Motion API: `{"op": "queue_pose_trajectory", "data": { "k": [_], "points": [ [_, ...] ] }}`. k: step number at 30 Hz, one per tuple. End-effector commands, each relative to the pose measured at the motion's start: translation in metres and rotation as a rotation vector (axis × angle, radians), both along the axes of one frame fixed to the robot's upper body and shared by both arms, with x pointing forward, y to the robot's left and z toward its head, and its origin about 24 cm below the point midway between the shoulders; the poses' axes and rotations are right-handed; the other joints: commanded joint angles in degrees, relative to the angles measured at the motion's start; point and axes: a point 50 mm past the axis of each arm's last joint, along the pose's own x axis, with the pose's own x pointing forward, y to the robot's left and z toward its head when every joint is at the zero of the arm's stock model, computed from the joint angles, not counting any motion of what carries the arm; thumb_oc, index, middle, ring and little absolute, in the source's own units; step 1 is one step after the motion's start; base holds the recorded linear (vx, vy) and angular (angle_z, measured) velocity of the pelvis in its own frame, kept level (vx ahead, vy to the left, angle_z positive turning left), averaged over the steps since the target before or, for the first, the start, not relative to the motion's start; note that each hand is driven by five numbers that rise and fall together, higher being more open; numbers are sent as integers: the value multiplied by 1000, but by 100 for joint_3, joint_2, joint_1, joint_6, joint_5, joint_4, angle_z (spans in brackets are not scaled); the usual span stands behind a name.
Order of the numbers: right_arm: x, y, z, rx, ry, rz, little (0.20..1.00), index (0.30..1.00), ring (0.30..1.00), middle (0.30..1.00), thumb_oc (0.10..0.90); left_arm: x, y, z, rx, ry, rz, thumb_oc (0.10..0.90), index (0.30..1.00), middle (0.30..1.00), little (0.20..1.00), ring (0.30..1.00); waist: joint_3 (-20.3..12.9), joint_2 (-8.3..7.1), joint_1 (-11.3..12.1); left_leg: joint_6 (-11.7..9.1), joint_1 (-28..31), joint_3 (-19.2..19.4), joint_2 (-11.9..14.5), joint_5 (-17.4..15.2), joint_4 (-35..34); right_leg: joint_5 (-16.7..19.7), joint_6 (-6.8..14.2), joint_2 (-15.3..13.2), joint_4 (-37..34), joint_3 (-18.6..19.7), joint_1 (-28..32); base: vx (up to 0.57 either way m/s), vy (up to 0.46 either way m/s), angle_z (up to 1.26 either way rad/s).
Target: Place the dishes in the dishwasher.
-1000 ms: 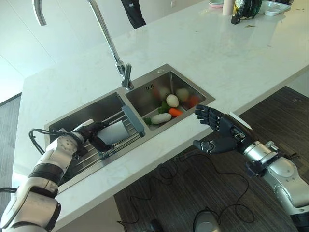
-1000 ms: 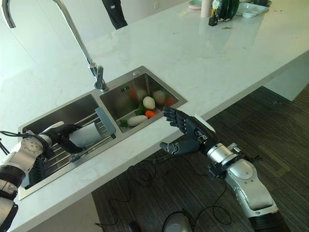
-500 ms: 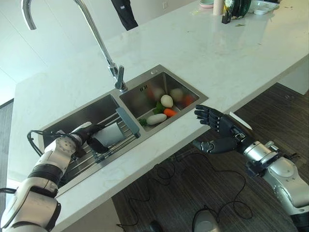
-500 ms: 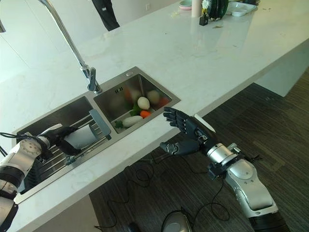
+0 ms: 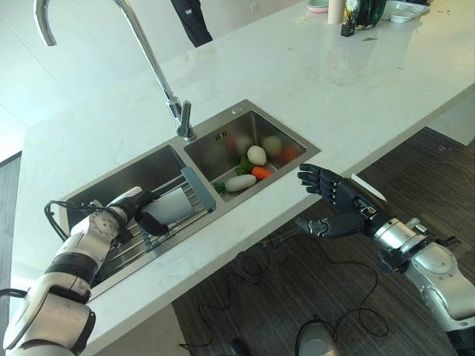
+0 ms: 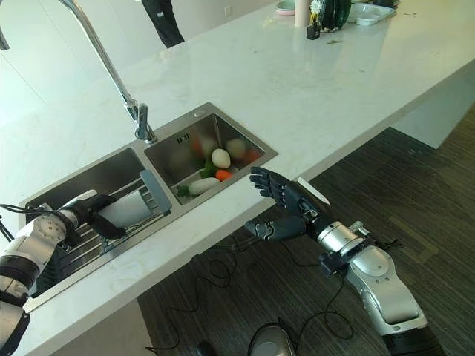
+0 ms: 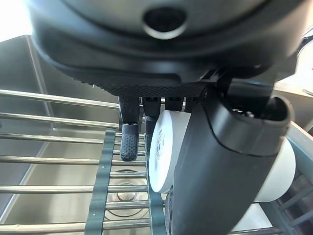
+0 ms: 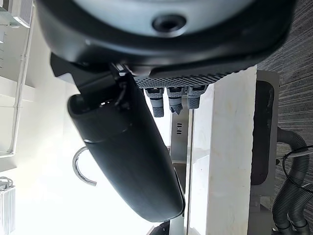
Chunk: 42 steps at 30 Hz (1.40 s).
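Note:
A white cup [image 5: 176, 205] lies on its side on the wire rack [image 5: 128, 249] across the left basin of the sink. My left hand [image 5: 139, 212] is shut on the white cup: in the left wrist view the thumb [image 7: 220, 171] crosses the cup [image 7: 164, 152] in front and the fingers curl down behind it. My right hand [image 5: 338, 200] hovers open in front of the counter's edge, just off the right basin, fingers straight and holding nothing.
The right basin [image 5: 288, 136] holds vegetables [image 5: 252, 165], white, green and orange. A tall curved faucet [image 5: 159, 67] rises behind the sink. Dishes and a dark jar [image 5: 364, 11] stand at the counter's far right. Dark floor lies below the counter's edge.
The camera shifted a little a second ago. My left fingers have closed further, my right hand keeps nearly the same pose, and the cup stays in my left hand on the rack.

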Motion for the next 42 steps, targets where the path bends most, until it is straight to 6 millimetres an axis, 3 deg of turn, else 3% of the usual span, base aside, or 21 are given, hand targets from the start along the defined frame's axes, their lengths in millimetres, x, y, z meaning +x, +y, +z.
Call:
{"op": "queue_pose_trajectory", "data": {
  "k": [1,11,13,19,28,34,42],
  "points": [
    [0,14,41,93,-226,86,900,900,900,900,800,19,4,60,47,-298,11,400,300,300,300,300,-342,-8,74,258,207,-93,-264,-1305,744,298,14,359,-307,-449,-204,0,0,0],
    [-2,12,39,106,-228,50,900,900,900,900,800,11,0,93,-45,-602,38,400,300,300,300,300,-286,-74,345,253,117,-305,-311,-1281,744,295,21,247,-307,-648,-180,-8,-9,5],
    [-5,10,37,123,-241,23,900,900,900,900,800,-2,-1,113,-116,-790,49,400,300,300,300,300,-268,-128,524,245,68,-419,-317,-1269,744,280,18,195,-307,-777,-162,-27,-50,12],
    [-10,9,39,143,-269,-11,900,900,900,900,800,-29,0,131,-182,-1019,80,400,300,300,300,300,-266,-200,782,225,4,-596,-318,-1254,744,235,-2,138,-307,-961,-124,-17,-40,14],
    [-19,19,42,234,-335,-19,900,900,900,900,800,-68,-17,118,-360,-1185,137,400,300,300,300,300,-299,-347,1226,159,-77,-860,-254,-1215,744,112,-55,61,-307,-1346,13,-24,-79,26],
    [-22,32,46,285,-376,-2,900,900,900,900,800,-84,-36,107,-454,-1231,126,400,300,300,300,300,-333,-425,1535,103,-144,-1050,-219,-1162,744,26,-111,28,-307,-1597,107,-10,-87,24],
    [-24,42,53,309,-414,17,900,900,900,900,800,-106,-51,108,-561,-1281,78,400,300,300,300,300,-307,-496,1971,-64,-328,-1283,-83,-991,744,-77,-225,10,-307,-2013,201,-22,-95,34]
  ]
}}
